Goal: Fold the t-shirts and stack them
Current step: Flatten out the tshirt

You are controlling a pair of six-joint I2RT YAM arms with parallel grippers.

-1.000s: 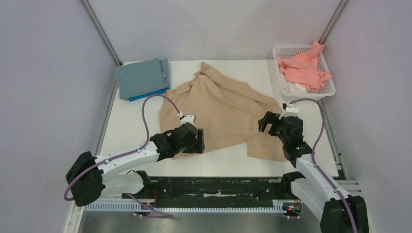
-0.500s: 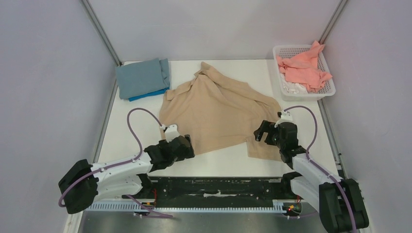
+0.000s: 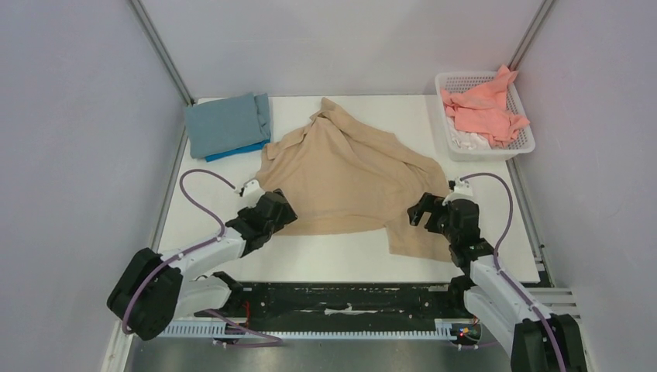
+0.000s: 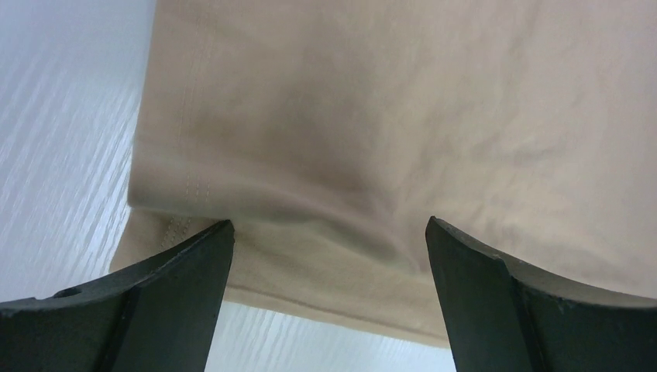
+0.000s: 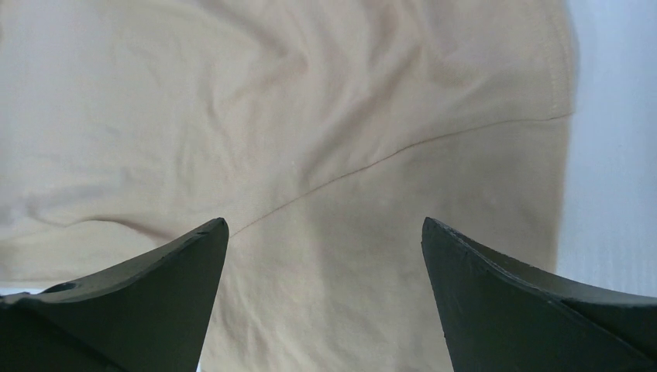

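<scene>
Beige-tan soft cotton t-shirt (image 3: 349,174) lies spread on the white table (image 3: 341,256) — my left gripper (image 4: 328,229) gapes wide over its near-left hem, my right gripper (image 5: 324,225) wide over its near-right part, both holding nothing.

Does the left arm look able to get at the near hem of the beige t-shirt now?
Probably yes. The left pincer is open right at the beige t-shirt. The hem's edge lies between its jaws, and nothing covers the cloth there.
</scene>
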